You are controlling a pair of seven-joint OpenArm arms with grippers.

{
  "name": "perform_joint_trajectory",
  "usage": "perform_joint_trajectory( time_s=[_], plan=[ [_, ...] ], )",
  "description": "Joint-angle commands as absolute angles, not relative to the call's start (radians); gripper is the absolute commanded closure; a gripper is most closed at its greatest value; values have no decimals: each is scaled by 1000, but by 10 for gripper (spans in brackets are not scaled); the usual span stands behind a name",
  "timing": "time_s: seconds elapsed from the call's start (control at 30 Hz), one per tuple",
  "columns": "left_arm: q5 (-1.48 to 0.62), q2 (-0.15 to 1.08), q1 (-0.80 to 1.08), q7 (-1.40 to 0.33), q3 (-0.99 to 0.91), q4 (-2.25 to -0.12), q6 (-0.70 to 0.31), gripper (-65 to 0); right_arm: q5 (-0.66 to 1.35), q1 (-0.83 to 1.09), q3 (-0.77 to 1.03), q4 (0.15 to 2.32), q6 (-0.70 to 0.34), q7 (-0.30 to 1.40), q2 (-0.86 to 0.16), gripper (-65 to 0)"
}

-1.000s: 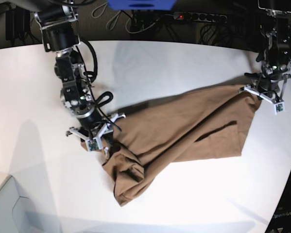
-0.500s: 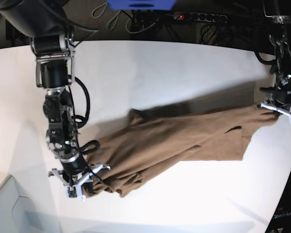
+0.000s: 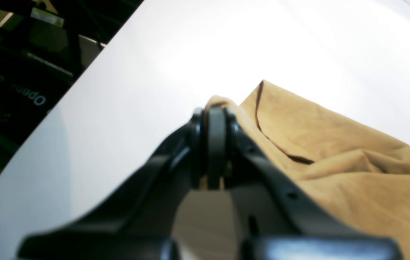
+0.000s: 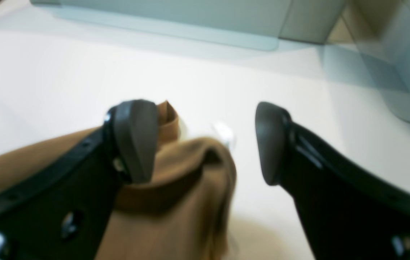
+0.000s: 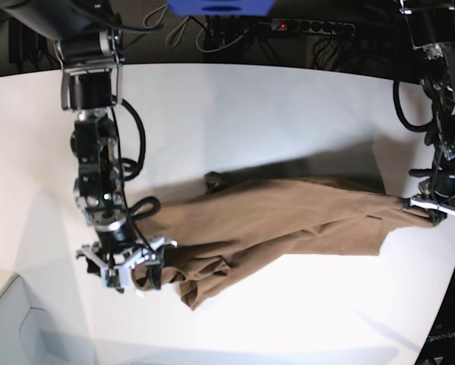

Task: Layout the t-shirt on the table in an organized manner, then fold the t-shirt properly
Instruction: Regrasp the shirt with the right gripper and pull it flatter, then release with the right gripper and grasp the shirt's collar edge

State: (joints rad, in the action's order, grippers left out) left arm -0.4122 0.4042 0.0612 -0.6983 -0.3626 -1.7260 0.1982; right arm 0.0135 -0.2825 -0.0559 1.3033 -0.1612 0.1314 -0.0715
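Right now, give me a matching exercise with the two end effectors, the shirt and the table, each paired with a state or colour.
Column one:
1. left end effector
2. right end effector
3. t-shirt
4. table

Column two:
A. white
B. jaws spread open
C. tan-brown
D. clamped on cloth

Pairs: 1-D, 2-B, 3-C, 4-A

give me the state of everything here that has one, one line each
t-shirt: stretched out between the two grippers, still creased and bunched at the end near the right gripper, not folded
left gripper: shut on a corner of the t-shirt
right gripper: jaws wide apart, cloth lying between them against one pad, not clamped
table: carries the shirt
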Motion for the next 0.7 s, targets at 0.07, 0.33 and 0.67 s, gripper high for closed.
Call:
perform_joint_trajectory(
  time_s=[0.07, 0.33, 0.67],
  plan=[
    [-407, 403, 47, -671, -369, -1741, 202, 0, 21, -173, -54, 1435, -165, 104, -64, -439],
    [-406, 398, 45, -671, -364, -1741, 202, 0, 21, 131, -59, 1567, -165, 93, 27, -439],
    [-404, 398, 45, -671, -367, -1739, 202, 0, 19, 156, -203, 1369, -165, 93, 93, -431]
  ],
)
